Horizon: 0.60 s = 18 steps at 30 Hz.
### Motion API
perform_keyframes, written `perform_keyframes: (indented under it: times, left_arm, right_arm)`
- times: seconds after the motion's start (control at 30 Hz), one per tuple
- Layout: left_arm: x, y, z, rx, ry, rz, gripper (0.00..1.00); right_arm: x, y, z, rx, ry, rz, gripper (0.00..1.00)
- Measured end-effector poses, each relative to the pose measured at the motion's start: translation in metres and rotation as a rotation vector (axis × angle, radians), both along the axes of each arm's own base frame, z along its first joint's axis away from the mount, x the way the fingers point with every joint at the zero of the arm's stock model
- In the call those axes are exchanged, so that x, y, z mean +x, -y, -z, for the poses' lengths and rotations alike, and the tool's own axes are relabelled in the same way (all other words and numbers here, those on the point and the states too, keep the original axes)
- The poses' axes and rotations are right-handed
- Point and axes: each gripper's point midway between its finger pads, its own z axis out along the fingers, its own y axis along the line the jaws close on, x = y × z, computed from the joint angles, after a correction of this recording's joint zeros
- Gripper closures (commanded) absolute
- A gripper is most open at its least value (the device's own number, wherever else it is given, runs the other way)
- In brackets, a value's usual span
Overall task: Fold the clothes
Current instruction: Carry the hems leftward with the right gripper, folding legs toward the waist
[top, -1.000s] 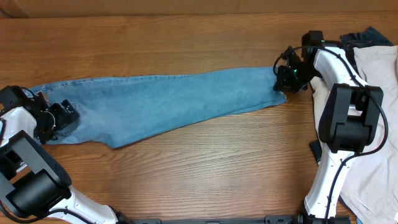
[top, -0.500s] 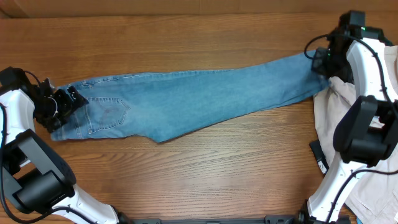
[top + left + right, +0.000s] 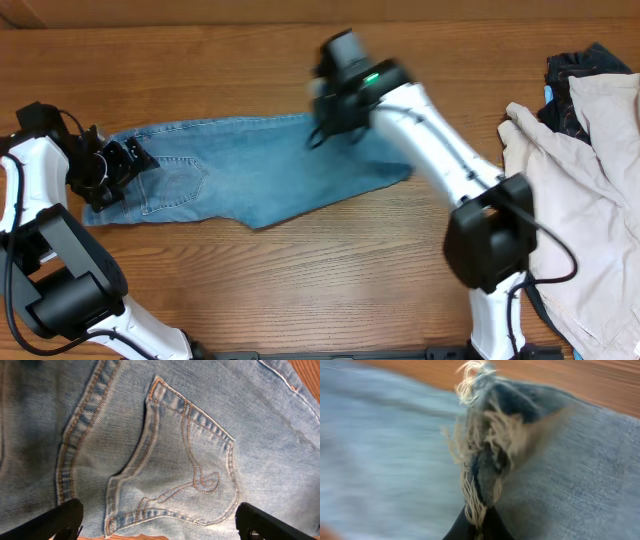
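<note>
Status: second fold on the jeans [image 3: 230, 170] looks about half done, my read. They lie flat across the left and centre of the tabletop [image 3: 300, 280], waist end at far left.

- Right fingers [image 3: 462, 532] pinch the frayed hem [image 3: 480, 445], holding it over mid-leg at upper centre of the overhead view. That view is blurred there.
- Left fingers [image 3: 65, 517] spread wide, hovering over the seat by the back pocket [image 3: 185, 460], gripping nothing.
- Leg end isn't down on the waist yet, so only the lengthwise fold is complete. Likely needs at least one more fold after this.
- Not started: beige garment [image 3: 590, 180] and dark garment [image 3: 575, 65], heaped at the right edge.

Writing: none readable. No brand tag or label in view, only orange swirl stitching on the pocket.
</note>
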Motion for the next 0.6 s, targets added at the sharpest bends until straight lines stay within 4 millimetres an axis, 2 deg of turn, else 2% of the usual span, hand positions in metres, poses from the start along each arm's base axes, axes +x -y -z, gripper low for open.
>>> perform_keyframes:
  times: [0.07, 0.2, 0.3, 0.47, 0.5, 0.53, 0.57, 0.6]
  left_arm:
    - [0.000, 0.002, 0.000, -0.004, -0.003, 0.003, 0.00]
    - [0.000, 0.003, 0.000, -0.005, -0.003, 0.002, 0.00]
    - [0.000, 0.003, 0.000, -0.005, -0.003, 0.001, 0.00]
    - [0.000, 0.003, 0.000, -0.004, -0.002, 0.001, 0.00]
    - [0.000, 0.003, 0.000, -0.004, -0.002, 0.001, 0.00]
    - [0.000, 0.003, 0.000, -0.004, -0.002, 0.001, 0.00]
    - [0.000, 0.003, 0.000, -0.004, -0.002, 0.001, 0.00]
    - [0.000, 0.003, 0.000, -0.004, -0.002, 0.001, 0.00]
  right_arm:
    - [-0.013, -0.034, -0.001, 0.031, 0.017, -0.051, 0.96]
    - [-0.027, -0.081, 0.011, 0.075, 0.034, -0.110, 0.96]
    - [-0.037, -0.101, 0.028, 0.083, 0.012, -0.138, 0.96]
    - [-0.048, -0.116, 0.047, 0.079, -0.012, -0.158, 0.96]
    - [-0.049, -0.118, 0.047, 0.081, -0.013, -0.158, 0.90]
    - [-0.050, -0.120, 0.047, 0.086, -0.015, -0.158, 0.75]
    - [-0.050, -0.120, 0.047, 0.089, -0.017, -0.158, 0.64]
    - [-0.050, -0.122, 0.046, 0.096, -0.017, -0.159, 0.59]
